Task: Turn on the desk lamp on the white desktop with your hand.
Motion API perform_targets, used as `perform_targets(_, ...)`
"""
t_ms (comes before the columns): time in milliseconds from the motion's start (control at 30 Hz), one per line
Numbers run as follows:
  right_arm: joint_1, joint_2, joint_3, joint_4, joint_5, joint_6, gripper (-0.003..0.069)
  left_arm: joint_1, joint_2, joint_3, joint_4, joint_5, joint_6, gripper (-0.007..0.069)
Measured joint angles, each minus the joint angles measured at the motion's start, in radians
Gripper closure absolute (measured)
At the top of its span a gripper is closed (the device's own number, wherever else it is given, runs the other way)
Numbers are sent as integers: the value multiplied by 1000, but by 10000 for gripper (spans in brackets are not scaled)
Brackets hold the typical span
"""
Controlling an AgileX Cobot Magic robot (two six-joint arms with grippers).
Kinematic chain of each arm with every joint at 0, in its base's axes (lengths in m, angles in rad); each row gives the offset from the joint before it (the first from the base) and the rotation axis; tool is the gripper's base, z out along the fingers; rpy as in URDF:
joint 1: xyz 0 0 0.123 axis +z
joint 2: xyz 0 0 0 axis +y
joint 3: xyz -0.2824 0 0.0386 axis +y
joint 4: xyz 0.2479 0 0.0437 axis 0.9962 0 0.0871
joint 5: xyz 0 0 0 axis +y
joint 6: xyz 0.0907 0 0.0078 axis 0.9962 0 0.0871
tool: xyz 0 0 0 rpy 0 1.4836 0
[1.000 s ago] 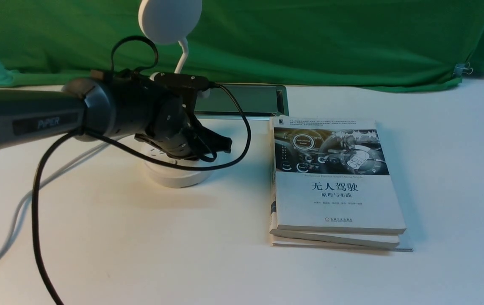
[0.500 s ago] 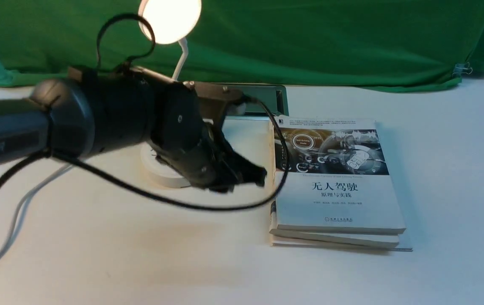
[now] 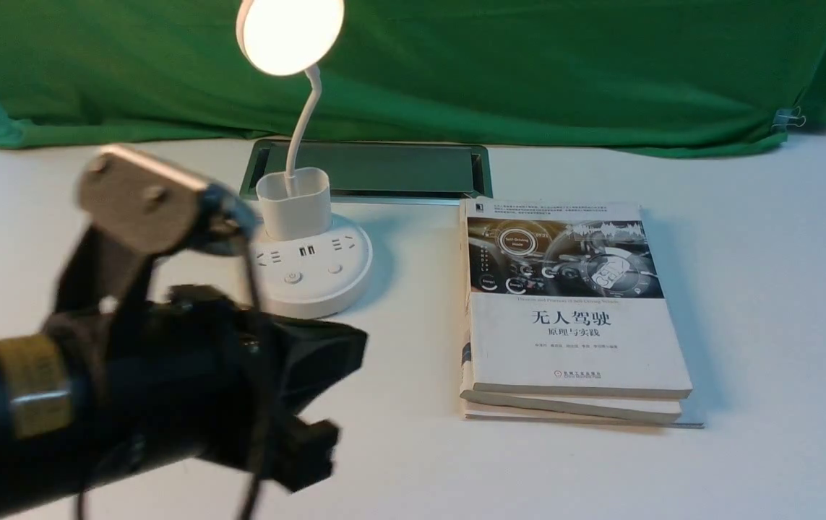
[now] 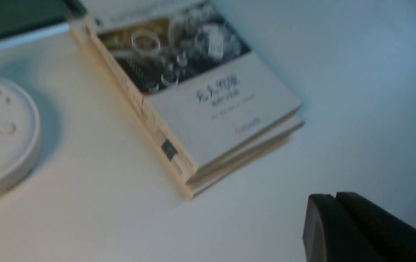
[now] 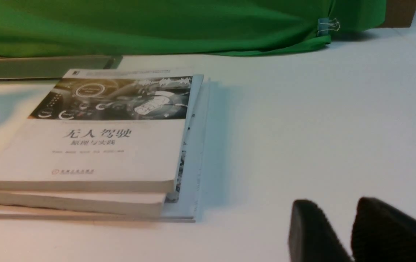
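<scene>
The desk lamp stands at the back left of the white desktop (image 3: 759, 303). Its disc head (image 3: 290, 32) glows, and its round base (image 3: 311, 271) with two buttons is uncovered. My left gripper (image 3: 347, 347), blurred, is raised high at the front left, nearer me than the base and not touching it. In the left wrist view its fingers (image 4: 333, 198) are pressed together and empty, and the base (image 4: 0, 134) lies off to one side. My right gripper (image 5: 333, 209) hovers over bare desktop with a narrow gap between its fingers, holding nothing. It is out of the front view.
A stack of books (image 3: 571, 310) lies right of the lamp, also in the right wrist view (image 5: 98, 138). A metal-framed cable slot (image 3: 384, 170) sits behind the base. Green cloth (image 3: 528, 65) covers the back, with a binder clip (image 3: 788, 117) on it.
The lamp head went from dark to lit. My left arm pulled back from over the base toward the front left, uncovering the base and holder.
</scene>
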Motion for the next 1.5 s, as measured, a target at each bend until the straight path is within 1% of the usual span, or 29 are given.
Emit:
perform_targets(67, 0, 0, 0, 0, 0, 0, 418, -1, -114, 95, 18, -84, 4, 583)
perform_targets(100, 0, 0, 0, 0, 0, 0, 418, -1, -124, 95, 20, -92, 4, 583)
perform_targets(167, 0, 0, 0, 0, 0, 0, 418, -2, -245, 230, 61, -178, 7, 582)
perform_targets(300, 0, 0, 0, 0, 0, 0, 418, -2, -359, 366, 78, -205, 8, 580)
perform_targets(433, 0, 0, 0, 0, 0, 0, 418, -2, -422, 443, 103, -224, 8, 581)
perform_targets(533, 0, 0, 0, 0, 0, 0, 418, -1, -509, 497, 246, -242, 8, 581)
perform_targets(567, 0, 0, 0, 0, 0, 0, 418, 0, -514, 499, 246, -242, 8, 581)
perform_targets(600, 0, 0, 0, 0, 0, 0, 418, 8, -554, 508, 325, -242, 8, 580)
perform_targets(667, 0, 0, 0, 0, 0, 0, 418, 32, -616, 515, 400, -235, 7, 580)
perform_targets(700, 0, 0, 0, 0, 0, 0, 418, 55, -658, 522, 431, -235, -1, 580)
perform_targets(800, 0, 0, 0, 0, 0, 0, 418, 134, -757, 547, 463, -212, -61, 580)
perform_targets(833, 0, 0, 0, 0, 0, 0, 418, 172, -790, 555, 467, -204, -93, 580)
perform_targets(867, 0, 0, 0, 0, 0, 0, 418, 180, -797, 557, 468, -201, -105, 580)
perform_targets(900, 0, 0, 0, 0, 0, 0, 418, 260, -834, 570, 469, -207, -143, 580)
perform_targets(933, 0, 0, 0, 0, 0, 0, 418, 269, -835, 572, 469, -209, -147, 580)
perform_targets(1000, 0, 0, 0, 0, 0, 0, 418, 398, -844, 608, 470, -290, -166, 580)
perform_targets(1100, 0, 0, 0, 0, 0, 0, 418, 532, -845, 638, 428, -364, -173, 580)
perform_targets(1200, 0, 0, 0, 0, 0, 0, 418, 621, -848, 639, 381, -326, -175, 580)
perform_targets(1233, 0, 0, 0, 0, 0, 0, 418, 646, -849, 639, 372, -302, -176, 580)
perform_targets(1267, 0, 0, 0, 0, 0, 0, 418, 670, -850, 639, 353, -242, -176, 580)
perform_targets(1333, 0, 0, 0, 0, 0, 0, 418, 679, -850, 639, 333, -188, -176, 580)
perform_targets(1367, 0, 0, 0, 0, 0, 0, 418, 683, -850, 639, 296, -109, -168, 580)
perform_targets(1400, 0, 0, 0, 0, 0, 0, 418, 683, -850, 639, 285, -98, -163, 580)
perform_targets(1433, 0, 0, 0, 0, 0, 0, 418, 684, -850, 640, 246, -23, -117, 580)
perform_targets(1500, 0, 0, 0, 0, 0, 0, 418, 684, -850, 641, 213, 16, -61, 580)
